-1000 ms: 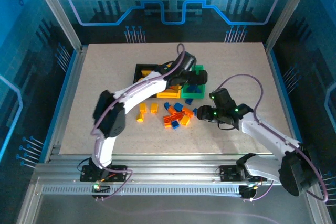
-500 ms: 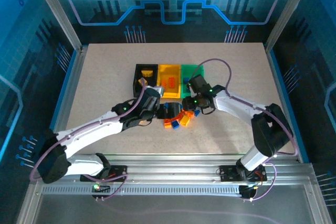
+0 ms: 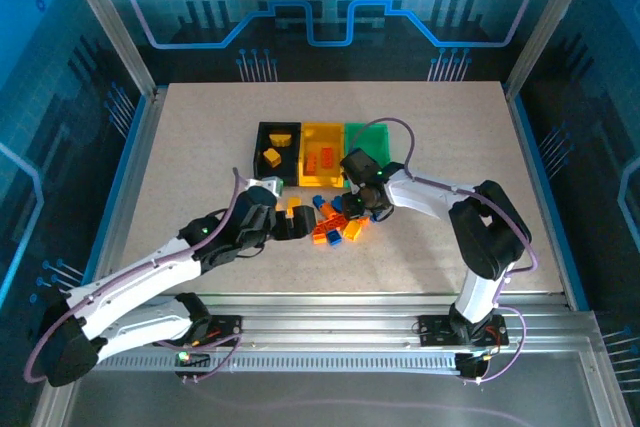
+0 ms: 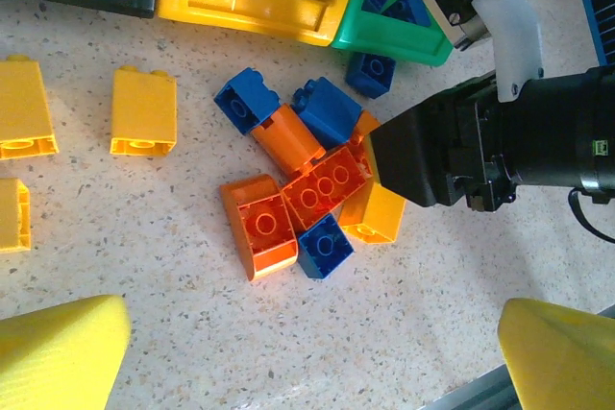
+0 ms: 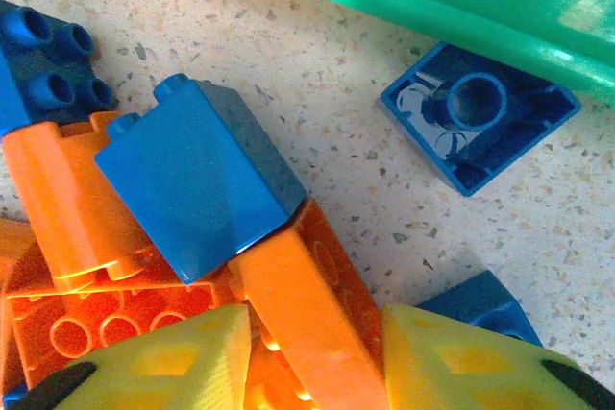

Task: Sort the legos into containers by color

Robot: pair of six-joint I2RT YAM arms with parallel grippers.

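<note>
- The orange brick (image 5: 307, 324) is the one to watch: it lies at the edge of the loose pile of legos (image 3: 338, 222), near the middle of the worktop (image 3: 200, 127) and just on the near side of the bins.
- The right gripper (image 5: 307, 372) is right down over it, one yellow finger (image 5: 163, 362) on each side and the brick in the gap between.
- The brick's long axis slants through that gap, so the jaws squeeze across its narrow width. That lines up well for a pinch.
- Have they bitten? The pads sit at or very near the brick's sides, and I can't tell whether they're clenched on it or just short.
- Note the blue brick (image 5: 197, 180) lying over the far end of the orange one. My guess is a lift could drag or tip it.
- The yellow bin (image 3: 324, 135) already has orange pieces in it and stands just beyond the pile, a short hop for this arm, I'd say.
- The green bin (image 3: 372, 137) sits beside it towards the right edge, and the black bin (image 3: 285, 169) towards the left.
- The left gripper (image 4: 312, 333) hovers on the near-left side of the pile, jaws spread wide and holding nothing.
- It's the nearer arm for the loose yellow bricks (image 4: 144, 112) on the left side of the pile.
</note>
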